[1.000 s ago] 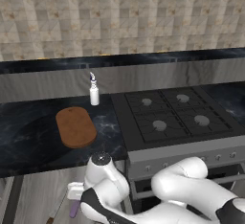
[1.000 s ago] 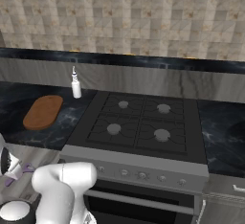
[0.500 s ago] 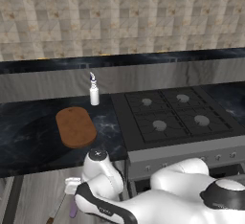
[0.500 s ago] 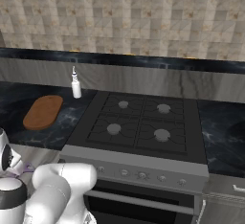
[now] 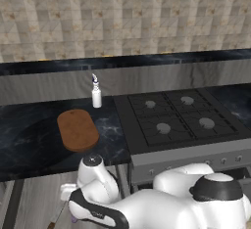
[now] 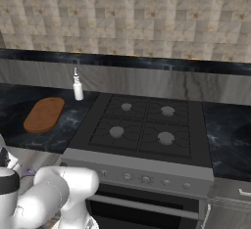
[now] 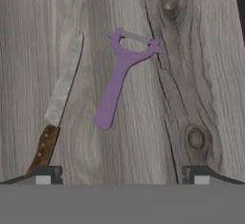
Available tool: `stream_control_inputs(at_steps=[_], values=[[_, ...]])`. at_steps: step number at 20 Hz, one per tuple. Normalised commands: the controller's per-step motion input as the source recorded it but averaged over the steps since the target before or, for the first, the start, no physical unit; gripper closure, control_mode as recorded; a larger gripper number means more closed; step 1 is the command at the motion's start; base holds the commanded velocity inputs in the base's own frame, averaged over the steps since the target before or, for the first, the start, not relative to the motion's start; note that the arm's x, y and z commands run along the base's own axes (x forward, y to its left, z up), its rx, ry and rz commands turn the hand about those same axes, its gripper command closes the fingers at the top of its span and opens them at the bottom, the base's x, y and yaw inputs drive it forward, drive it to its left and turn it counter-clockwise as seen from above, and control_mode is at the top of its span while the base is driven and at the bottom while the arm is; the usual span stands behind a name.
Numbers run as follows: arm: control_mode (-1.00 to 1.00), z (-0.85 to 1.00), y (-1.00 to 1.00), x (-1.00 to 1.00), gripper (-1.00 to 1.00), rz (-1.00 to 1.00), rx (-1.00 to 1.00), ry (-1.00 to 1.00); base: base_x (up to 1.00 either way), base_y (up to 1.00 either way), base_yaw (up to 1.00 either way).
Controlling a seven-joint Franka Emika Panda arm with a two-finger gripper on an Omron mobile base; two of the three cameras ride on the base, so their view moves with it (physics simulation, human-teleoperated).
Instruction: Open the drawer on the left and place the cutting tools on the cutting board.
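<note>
Jaws [image 7: 122,174] apart above open drawer [image 7: 210,74]; purple peeler [image 7: 119,77] centred between tips, likely first pick; knife [image 7: 57,103] beside left tip.

Bare wood surrounds the peeler [image 7: 120,77] (knife [image 7: 60,101] lies apart, alongside)

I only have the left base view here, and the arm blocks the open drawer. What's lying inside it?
Observer: The hand view shows a purple peeler lying flat on the drawer's wood-grain floor.
Operator: Anything beside it?
Observer: A knife with a brown handle lies next to it, apart from it.
Operator: Is the gripper holding either one?
Observer: No. The gripper is open, with its fingertips wide apart above both tools.
Operator: And the stove side of the cutting board?
Observer: The right base view shows the cutting board bare, with a white bottle standing behind it.
</note>
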Motion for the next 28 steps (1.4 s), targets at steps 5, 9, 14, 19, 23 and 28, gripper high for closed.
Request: stream_control_inputs(at_steps=[5, 9, 14, 19, 23, 28], values=[[-1.00, -0.24, 0.01, 0.12, -1.00, 0.00, -0.02, 0.00, 0.00, 0.00, 0.00], [-1.00, -0.34, 0.00, 0.31, -1.00, 0.00, -0.01, 0.00, 0.00, 0.00, 0.00], [-1.00, -0.28, 0.02, 0.25, -1.00, 0.00, 0.00, 0.00, 0.00, 0.00, 0.00], [-1.00, -0.17, 0.13, 0.18, -1.00, 0.00, 0.00, 0.00, 0.00, 0.00, 0.00], [-1.00, -0.13, 0.20, 0.06, -1.00, 0.00, -0.01, 0.01, 0.00, 0.00, 0.00], [-1.00, -0.18, 0.26, 0.04, -1.00, 0.00, -0.01, 0.00, 0.00, 0.00, 0.00]])
